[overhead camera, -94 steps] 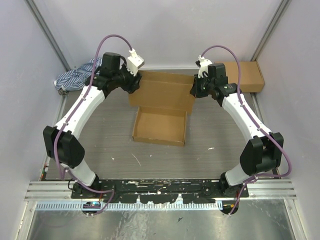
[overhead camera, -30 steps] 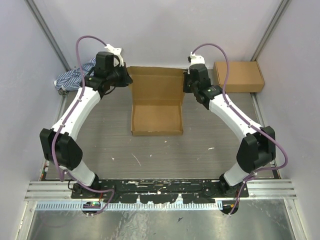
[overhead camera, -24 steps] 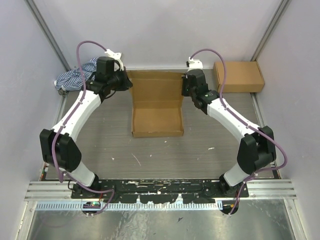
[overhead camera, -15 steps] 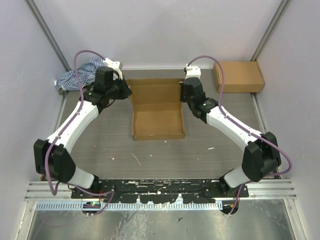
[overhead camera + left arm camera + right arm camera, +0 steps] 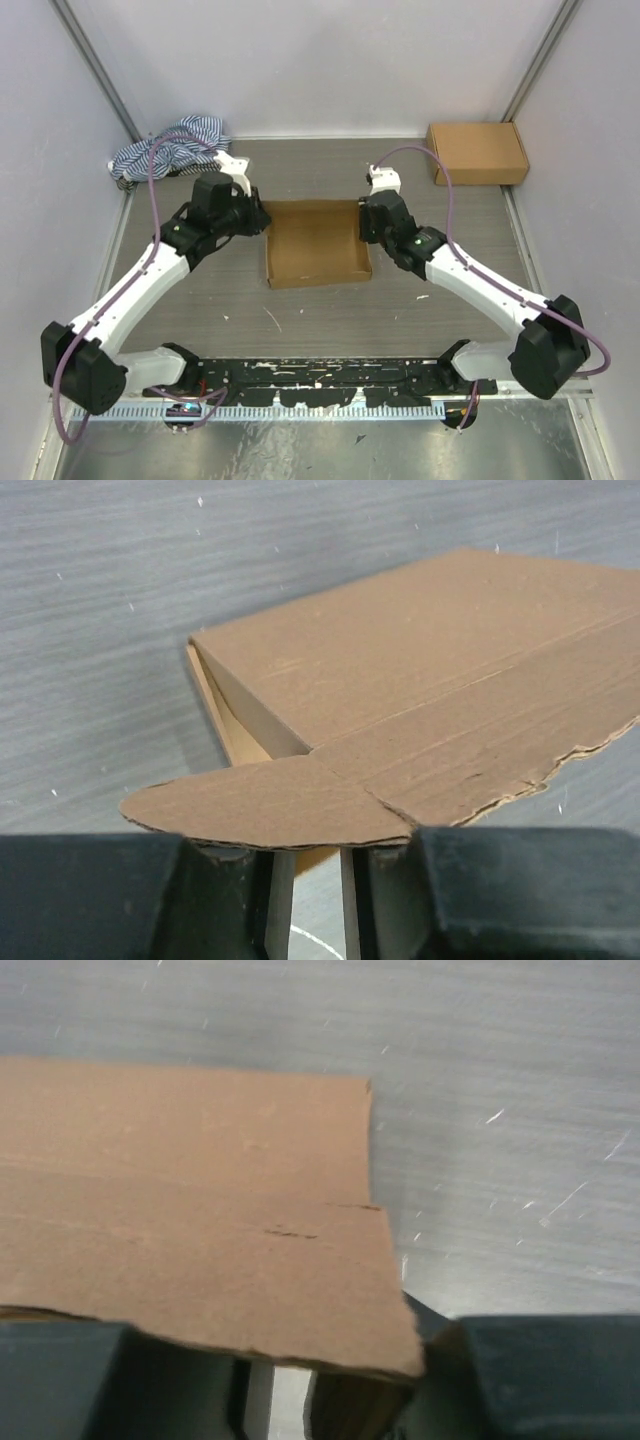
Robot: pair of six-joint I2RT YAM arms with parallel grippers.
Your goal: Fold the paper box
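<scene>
The paper box [image 5: 316, 243] lies at the table's middle with its lid panel still raised, only partly swung toward the tray. My left gripper [image 5: 262, 220] is at the lid's left edge. In the left wrist view the rounded lid flap [image 5: 265, 805] lies across my fingertips [image 5: 280, 900]. They stand nearly together, with only a thin slit of table between them. My right gripper [image 5: 362, 226] is at the lid's right edge. In the right wrist view the lid [image 5: 200, 1210] lies over its tips, and a shadowed brown piece [image 5: 355, 1410] hangs by the right finger.
A second closed brown box [image 5: 478, 152] sits at the back right by the wall. A blue-and-white striped cloth [image 5: 165, 145] lies at the back left. Grey walls close in on both sides and at the back.
Both arms have drawn back toward the near side. The lid, lying back and then upright before, has swung partway forward toward the tray.
</scene>
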